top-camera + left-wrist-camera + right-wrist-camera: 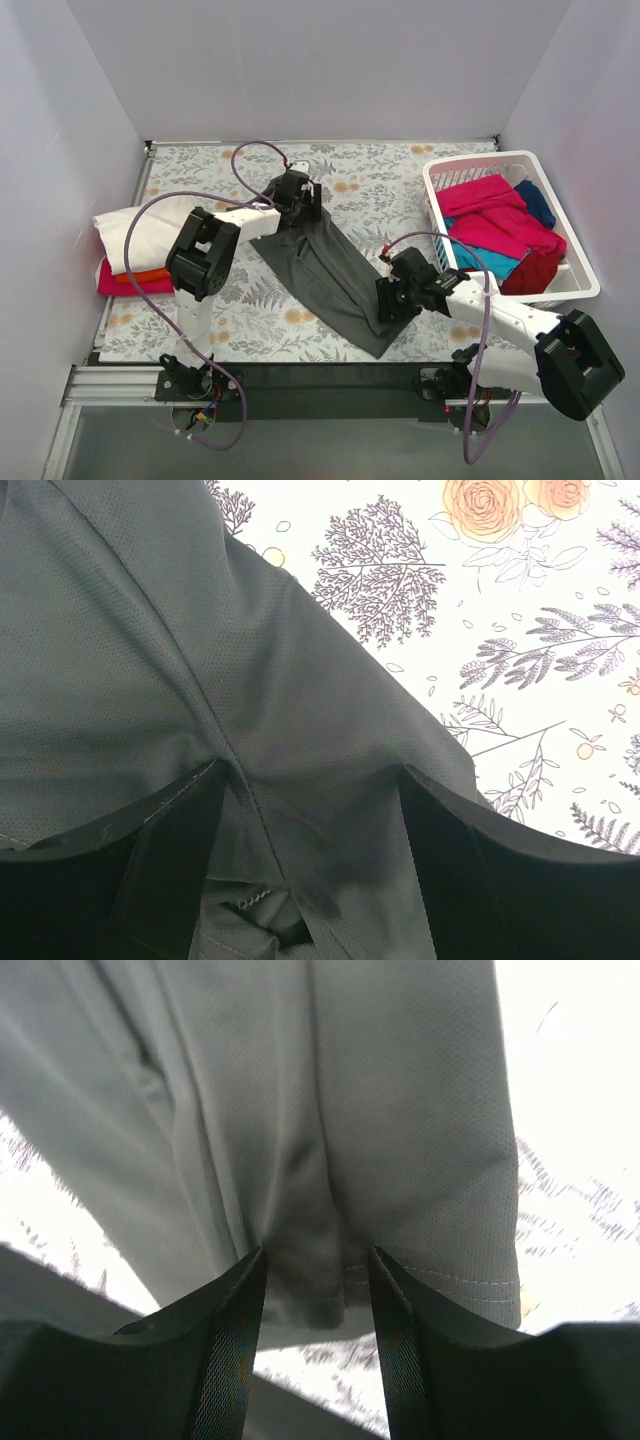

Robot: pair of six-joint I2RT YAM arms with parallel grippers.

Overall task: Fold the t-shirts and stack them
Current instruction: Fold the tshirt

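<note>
Done so far: three folded shirts lie in a pile at the left edge of the surface (390,180). The white t-shirt (140,225) is on top, the orange t-shirt (145,274) shows as a thin band under it, and the magenta pink t-shirt (122,286) is at the bottom.
In work: the dark grey t-shirt (325,265) lies as a long narrow band running diagonally from mid-surface toward the near right corner. It looks folded lengthwise already, but not crosswise.
Left hand (310,780): at the far end of the band. Its fingers stand fairly wide, over bunched grey cloth and a seam. I do not take this for a grip on the shirt.
Right hand (317,1260): at the near end of the band, fingers part open over a pucker of cloth just above the stitched hem.
Step, as I judge it: the shirt lies unheld with a hand at each end, ready for one end to be brought over the other.
Left to do on this shirt: the crosswise fold, then a place on the pile.
Still waiting: the white basket (480,158) at the right edge holds loose, unfolded shirts: magenta pink ones (490,215), a teal one (480,262), a navy blue one (538,200) and a maroon one (530,272).
Overall: roughly half done at best. The count in the basket cannot be told exactly.
</note>
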